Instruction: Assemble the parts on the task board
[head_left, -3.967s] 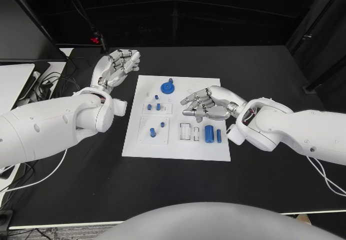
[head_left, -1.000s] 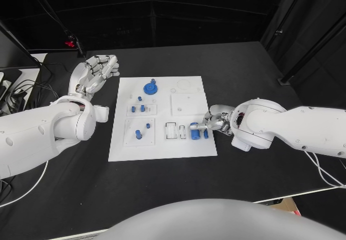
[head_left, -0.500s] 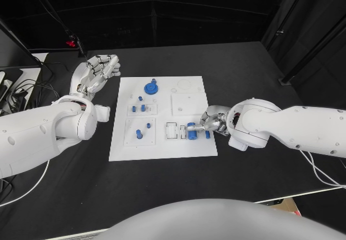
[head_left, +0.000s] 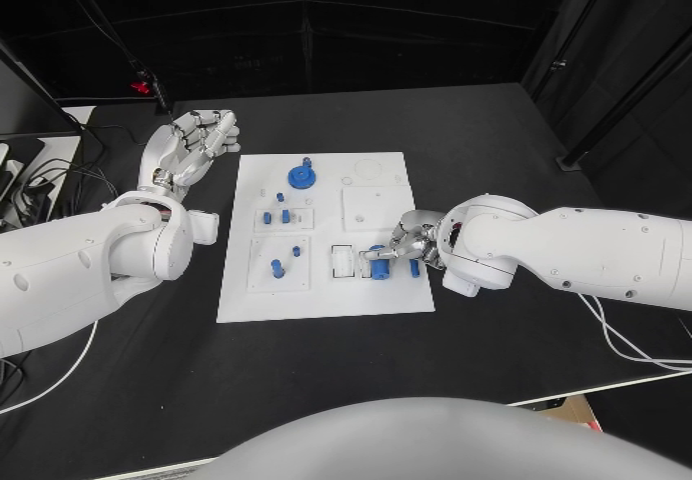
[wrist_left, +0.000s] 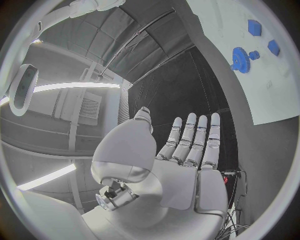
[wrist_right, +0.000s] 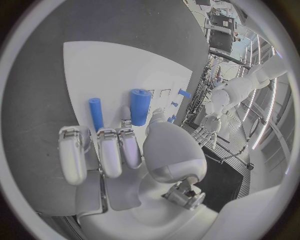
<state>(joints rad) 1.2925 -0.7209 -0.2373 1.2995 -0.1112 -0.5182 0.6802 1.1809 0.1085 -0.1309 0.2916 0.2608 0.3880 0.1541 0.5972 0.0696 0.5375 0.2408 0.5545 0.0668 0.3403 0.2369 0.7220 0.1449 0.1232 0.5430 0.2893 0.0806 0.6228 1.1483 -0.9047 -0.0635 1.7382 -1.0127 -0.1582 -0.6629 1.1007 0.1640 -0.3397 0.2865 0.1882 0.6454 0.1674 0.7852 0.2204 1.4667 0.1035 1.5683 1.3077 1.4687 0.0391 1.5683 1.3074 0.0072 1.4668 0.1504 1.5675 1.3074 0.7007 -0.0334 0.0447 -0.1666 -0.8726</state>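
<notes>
The white task board (head_left: 375, 215) lies mid-table. My right hand (head_left: 410, 241) sits at the board's right edge, over two blue cylinders. In the right wrist view this hand (wrist_right: 119, 160) pinches the near end of the thick blue cylinder (wrist_right: 140, 106) between thumb and a fingertip. The thin blue cylinder (wrist_right: 95, 113) lies beside it, untouched. From above, the thick cylinder (head_left: 378, 263) is tilted and the thin one (head_left: 414, 267) peeks out under the hand. My left hand (head_left: 193, 140) hovers off the board's far left corner, fingers straight, holding nothing.
A blue gear (head_left: 300, 178) stands at the board's far side, and small blue pegs (head_left: 277, 215) stand in the left blocks with another peg (head_left: 276, 268) nearer me. The left wrist view shows my left hand (wrist_left: 181, 155), the gear (wrist_left: 239, 59) and the board (wrist_left: 250, 85). Cables lie at the table's left edge.
My right hand has crept left onto the board and closed its thumb and a finger on the thick cylinder, which shifted slightly left and tilted. The left hand has stayed put.
</notes>
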